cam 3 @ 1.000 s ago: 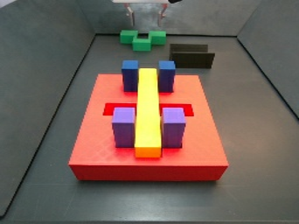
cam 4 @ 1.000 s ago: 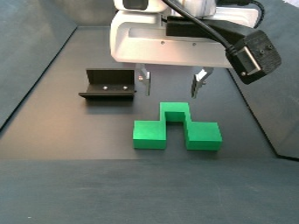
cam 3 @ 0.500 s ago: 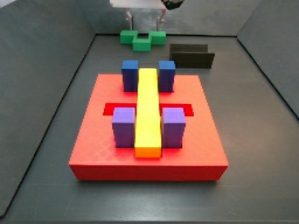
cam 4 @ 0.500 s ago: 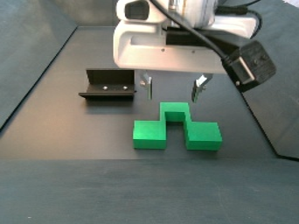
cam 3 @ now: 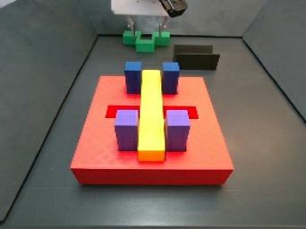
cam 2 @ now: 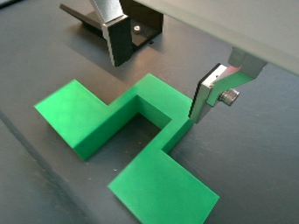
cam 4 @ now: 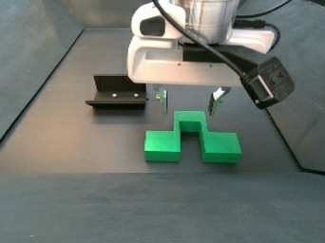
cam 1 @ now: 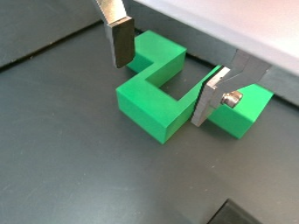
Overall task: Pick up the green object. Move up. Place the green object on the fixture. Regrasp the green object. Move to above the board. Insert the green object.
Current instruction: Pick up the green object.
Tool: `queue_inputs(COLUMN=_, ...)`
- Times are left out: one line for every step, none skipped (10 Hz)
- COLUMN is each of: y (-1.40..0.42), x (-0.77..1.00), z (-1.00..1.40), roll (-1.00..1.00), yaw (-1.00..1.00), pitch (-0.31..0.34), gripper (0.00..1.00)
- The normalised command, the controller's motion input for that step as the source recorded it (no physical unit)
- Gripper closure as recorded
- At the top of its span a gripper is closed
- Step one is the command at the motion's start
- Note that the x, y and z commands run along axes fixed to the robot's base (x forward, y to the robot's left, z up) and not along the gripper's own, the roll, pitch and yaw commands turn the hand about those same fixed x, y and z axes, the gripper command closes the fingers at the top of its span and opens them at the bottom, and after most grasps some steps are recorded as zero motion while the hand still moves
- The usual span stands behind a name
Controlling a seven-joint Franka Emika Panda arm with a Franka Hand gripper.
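The green object (cam 4: 191,139) lies flat on the dark floor, its short stem pointing toward the back wall; it also shows as a green object (cam 3: 146,38) at the far end. My gripper (cam 4: 188,101) hangs open right over the stem, one finger on each side, and nothing touches the pads. In both wrist views the gripper (cam 1: 163,70) (cam 2: 163,68) straddles the stem of the green object (cam 1: 158,98) (cam 2: 126,133). The fixture (cam 4: 117,92) (cam 3: 198,59) (cam 2: 136,21) stands beside the piece. The red board (cam 3: 150,143) lies nearer in a side view.
On the board stand a long yellow bar (cam 3: 150,114), two blue cubes (cam 3: 132,76) and two purple cubes (cam 3: 127,130). Sloping grey walls (cam 3: 60,98) close in the floor on the sides and at the back.
The gripper has come down toward the green object, staying open. The green object, the fixture and the board have not moved.
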Motion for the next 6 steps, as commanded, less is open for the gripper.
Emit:
queue_inputs(y=0.00, x=-0.07, z=-0.23, roll=-0.14, yaw=0.12, pitch=-0.237, gripper=0.00)
queue_inputs(y=0.00, x=-0.06, z=-0.21, roll=-0.13, yaw=0.10, pitch=-0.211, gripper=0.00)
queue_inputs(y=0.00, x=-0.04, z=-0.30, roll=-0.11, yaw=0.09, pitch=-0.203, gripper=0.00)
queue_inputs(y=0.00, x=-0.05, z=-0.38, roll=-0.12, yaw=0.06, pitch=-0.213, gripper=0.00)
queue_inputs(y=0.00, x=-0.08, z=-0.43, roll=-0.10, yaw=0.05, pitch=-0.201, gripper=0.00)
queue_inputs(y=0.00, x=-0.08, z=-0.42, roll=-0.10, yaw=0.04, pitch=-0.200, gripper=0.00)
